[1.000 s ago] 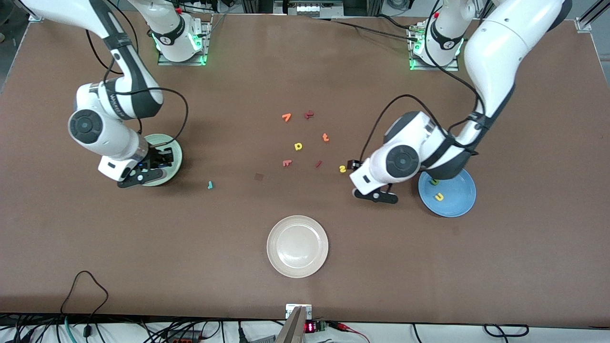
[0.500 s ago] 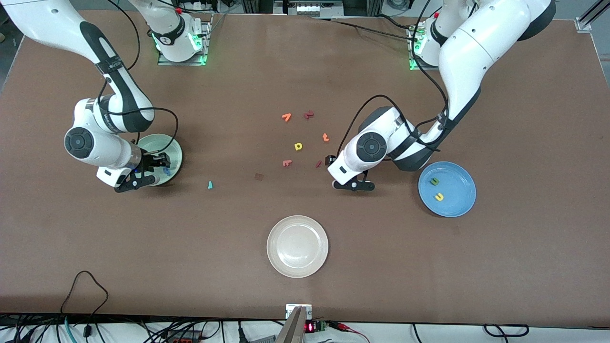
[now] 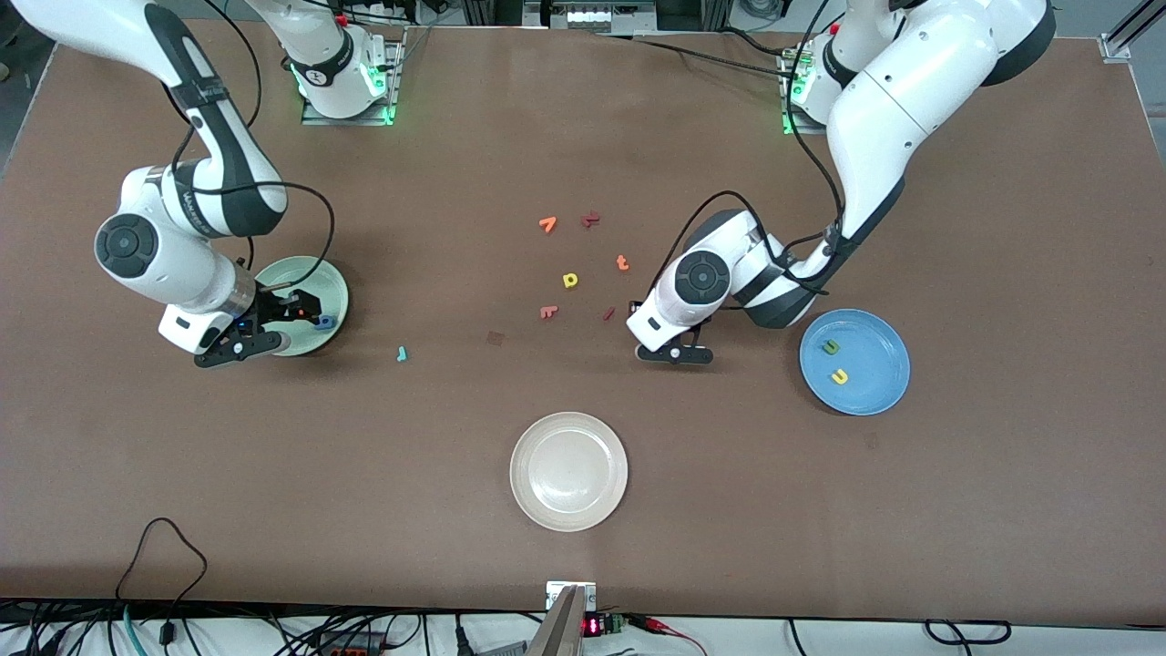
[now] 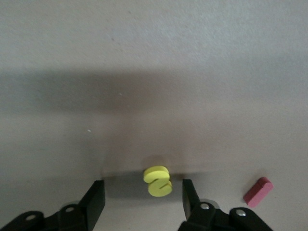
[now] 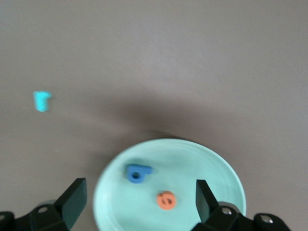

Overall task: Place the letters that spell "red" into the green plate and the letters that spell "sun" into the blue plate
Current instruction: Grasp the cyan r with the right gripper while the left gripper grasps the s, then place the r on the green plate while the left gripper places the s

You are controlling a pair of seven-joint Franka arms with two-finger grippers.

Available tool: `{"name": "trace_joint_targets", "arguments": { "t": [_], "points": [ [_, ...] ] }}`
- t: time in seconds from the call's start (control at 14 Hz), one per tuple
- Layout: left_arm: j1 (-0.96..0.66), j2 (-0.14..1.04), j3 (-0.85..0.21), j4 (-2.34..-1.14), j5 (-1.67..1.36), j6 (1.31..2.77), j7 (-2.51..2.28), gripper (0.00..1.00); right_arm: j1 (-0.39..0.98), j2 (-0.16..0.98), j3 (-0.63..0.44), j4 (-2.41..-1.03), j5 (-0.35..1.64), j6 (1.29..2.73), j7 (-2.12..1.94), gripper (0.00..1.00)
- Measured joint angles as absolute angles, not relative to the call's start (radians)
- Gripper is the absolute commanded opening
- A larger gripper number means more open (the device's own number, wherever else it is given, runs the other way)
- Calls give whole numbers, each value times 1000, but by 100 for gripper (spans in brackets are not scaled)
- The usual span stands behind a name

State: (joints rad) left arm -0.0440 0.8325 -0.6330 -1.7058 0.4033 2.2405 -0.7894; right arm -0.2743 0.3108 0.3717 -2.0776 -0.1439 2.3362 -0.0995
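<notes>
Bench (image 3: 583,137); green plate (image 3: 332,282) holding blue "d" (image 5: 138,173), orange "e" (image 5: 166,200), right gripper (image 5: 139,202) open above; blue plate (image 3: 879,351); left gripper (image 4: 143,197) jaws apart, straddling yellow "s" (image 4: 158,181); risk: thin foam slips when pinched

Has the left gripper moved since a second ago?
Yes. The left gripper has shifted away from the blue plate toward the table's middle, and now straddles the yellow "s".
</notes>
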Motion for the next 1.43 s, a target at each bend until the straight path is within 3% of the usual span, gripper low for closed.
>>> {"name": "trace_joint_targets", "arguments": {
  "t": [0.21, 0.36, 0.5, 0.79, 1.07, 1.43],
  "points": [
    [-53, 835, -631, -1706, 407, 2241, -803, 33, -182, 308, 381, -2081, -140, 2402, 24, 100],
    [-52, 833, -630, -1702, 408, 2240, -804, 23, -132, 325, 381, -2085, -140, 2461, 101, 100],
    [-53, 832, -631, -1699, 408, 2240, -804, 19, -98, 360, 380, -2086, -140, 2513, 152, 100],
    [-47, 830, -629, -1695, 409, 2234, -806, 19, -71, 437, 344, -2085, -140, 2546, 163, 85],
    [17, 772, -624, -1659, 416, 2037, -796, 20, -27, 479, 305, -2063, -140, 2555, 163, 81],
    [255, 684, -618, -1653, 418, 1909, -497, 20, 21, 511, 274, -2019, -140, 2555, 163, 50]
  ]
}}
